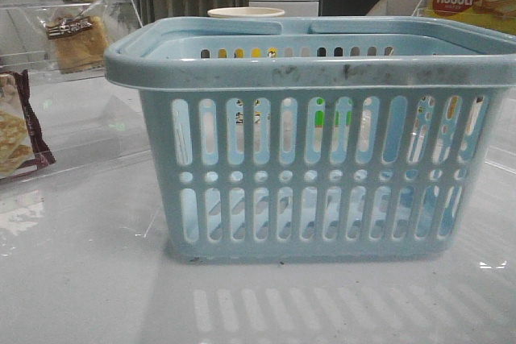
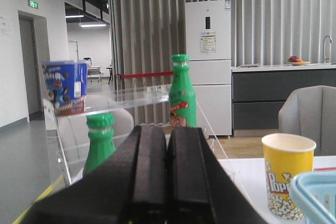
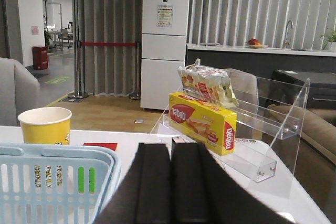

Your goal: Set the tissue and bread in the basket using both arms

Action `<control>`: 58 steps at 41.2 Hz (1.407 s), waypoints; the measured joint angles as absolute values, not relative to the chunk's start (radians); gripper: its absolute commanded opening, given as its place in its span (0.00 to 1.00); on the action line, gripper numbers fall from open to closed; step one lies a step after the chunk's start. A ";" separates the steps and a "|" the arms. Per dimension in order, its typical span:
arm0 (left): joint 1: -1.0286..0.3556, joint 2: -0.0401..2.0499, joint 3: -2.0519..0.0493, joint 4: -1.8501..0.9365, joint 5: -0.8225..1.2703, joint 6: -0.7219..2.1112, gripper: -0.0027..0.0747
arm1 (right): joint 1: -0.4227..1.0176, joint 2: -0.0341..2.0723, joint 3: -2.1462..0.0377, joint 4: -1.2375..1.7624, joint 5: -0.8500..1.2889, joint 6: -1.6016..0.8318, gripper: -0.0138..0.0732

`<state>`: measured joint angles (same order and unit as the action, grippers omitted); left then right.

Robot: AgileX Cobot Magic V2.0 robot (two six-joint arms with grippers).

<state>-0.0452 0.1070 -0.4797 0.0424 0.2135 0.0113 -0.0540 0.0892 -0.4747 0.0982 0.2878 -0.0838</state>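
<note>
Light-blue plastic fills the front view: the large slotted shopping basket (image 1: 314, 142) stands on the pale glossy surface (image 1: 89, 279), and what shows through its slots suggests nothing has been dropped inside, though its floor is not fully visible. The golden-brown bread in a clear bag with a dark label band (image 1: 76, 38) sits on a clear acrylic shelf (image 1: 32, 18) behind and left of the basket, well apart from it. The small dark tissue packet cannot be found in any view.

The left gripper (image 2: 167, 177) is clenched with its black fingers pressed together on nothing, pointing toward two green bottles (image 2: 181, 98) and a yellow popcorn cup (image 2: 286, 174). The right gripper (image 3: 169, 182) is likewise clenched and empty, facing a yellow Nabati wafer box (image 3: 202, 121) on another clear stand, the basket rim just beside it.

The task seems at its very start, before any reach. The next move probably calls for the left gripper to part its fingers and travel to the bread, while the tissue must first be located.
</note>
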 measured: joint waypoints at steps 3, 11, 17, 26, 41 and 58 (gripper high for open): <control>-0.045 0.180 -0.582 0.042 0.295 0.011 0.16 | -0.054 0.152 -0.573 0.098 0.363 -0.084 0.24; -0.045 0.349 -0.753 0.042 0.518 0.011 0.16 | -0.054 0.298 -0.745 0.098 0.541 -0.084 0.24; -0.045 0.426 -0.760 0.041 0.592 0.011 0.16 | -0.054 0.376 -0.757 0.098 0.647 -0.084 0.24; -0.045 0.490 -0.716 0.041 0.677 0.011 0.16 | -0.054 0.465 -0.702 0.098 0.729 -0.084 0.24; -0.045 0.508 -0.663 0.037 0.684 0.011 0.47 | -0.054 0.518 -0.640 0.096 0.769 -0.084 0.54; -0.061 0.510 -0.660 0.023 0.674 0.010 0.81 | -0.054 0.525 -0.639 0.095 0.768 -0.084 0.82</control>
<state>-0.0615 0.5099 -0.6604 0.0235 0.6743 0.0104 -0.0540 0.5247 -0.6391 0.0946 0.7678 -0.0838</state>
